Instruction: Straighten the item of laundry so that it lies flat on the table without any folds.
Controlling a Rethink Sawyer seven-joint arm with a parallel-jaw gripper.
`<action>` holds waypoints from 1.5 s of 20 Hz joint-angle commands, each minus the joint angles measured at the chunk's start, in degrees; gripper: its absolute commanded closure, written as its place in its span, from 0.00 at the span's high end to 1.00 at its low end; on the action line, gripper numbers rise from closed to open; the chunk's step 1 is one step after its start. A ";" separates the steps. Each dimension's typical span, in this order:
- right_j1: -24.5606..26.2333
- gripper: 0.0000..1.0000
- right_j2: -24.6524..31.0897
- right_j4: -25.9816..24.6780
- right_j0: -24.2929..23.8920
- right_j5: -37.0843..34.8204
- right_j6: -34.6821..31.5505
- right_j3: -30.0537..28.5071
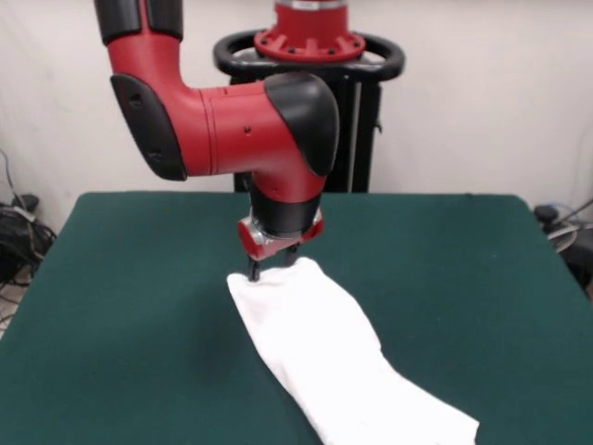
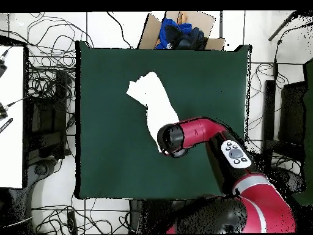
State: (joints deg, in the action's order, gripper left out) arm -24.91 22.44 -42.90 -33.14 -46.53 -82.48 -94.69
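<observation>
Laundry item (image 1: 338, 362), plain white side up, lies folded into a long narrow band running diagonally across the middle of the green table (image 1: 120, 306). Gripper (image 1: 255, 272) stands low at the band's end nearest the pedestal, tips touching the cloth edge. Its fingers are apart.
</observation>
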 commanded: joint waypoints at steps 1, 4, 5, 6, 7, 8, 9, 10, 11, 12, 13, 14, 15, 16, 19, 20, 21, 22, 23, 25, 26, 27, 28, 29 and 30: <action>2.44 1.00 5.74 -2.79 -1.83 9.26 6.71 -2.86; 2.26 1.00 5.01 -2.56 -1.15 8.60 6.58 -2.81; 2.12 1.00 4.53 -2.40 -0.70 7.62 6.54 -2.67; 2.40 1.00 4.07 -2.51 -0.37 7.09 6.42 -2.32; 2.53 1.00 4.02 -2.60 -0.39 7.19 6.42 -2.27; 2.65 1.00 4.06 -2.68 -0.42 7.39 6.40 -2.18; 2.76 1.00 4.10 -2.75 -0.44 7.60 6.37 -2.10; 2.60 1.00 4.13 -2.73 -0.62 7.49 6.59 -2.18; 2.65 1.00 4.13 -2.70 -0.44 7.42 6.50 -2.05; 2.70 1.00 4.17 -2.69 -0.34 7.42 6.47 -1.91; 2.76 1.00 4.21 -2.68 -0.25 7.41 6.45 -1.76; 2.62 1.00 4.23 -2.66 -0.26 7.39 6.46 -1.79; 2.25 1.00 4.24 -2.67 -0.10 7.67 6.09 -1.92; 1.88 1.00 4.25 -2.68 0.06 7.95 5.73 -2.05; -0.53 1.00 4.76 -2.10 0.31 9.32 4.09 -2.72; -0.68 1.00 4.78 -2.21 0.35 9.30 4.24 -2.69; -0.83 1.00 4.80 -2.32 0.40 9.28 4.39 -2.67; -0.72 1.00 5.12 -3.06 0.45 9.43 5.65 -2.49; -0.68 1.00 5.39 -3.50 0.58 9.31 6.58 -2.31; -0.65 1.00 5.97 -4.67 0.86 8.31 9.62 -1.84; -0.55 1.00 6.15 -5.24 1.00 7.20 11.56 -1.49; -0.54 1.00 6.26 -5.52 1.06 6.63 12.41 -1.36; -0.68 1.00 6.33 -6.03 1.31 5.73 13.64 -1.12; -0.77 1.00 6.43 -6.28 1.37 5.31 14.19 -1.06; -0.89 1.00 6.50 -6.85 1.69 4.86 14.88 -0.85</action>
State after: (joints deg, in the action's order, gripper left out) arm -25.89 23.39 -45.17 -34.07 -41.67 -82.22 -96.60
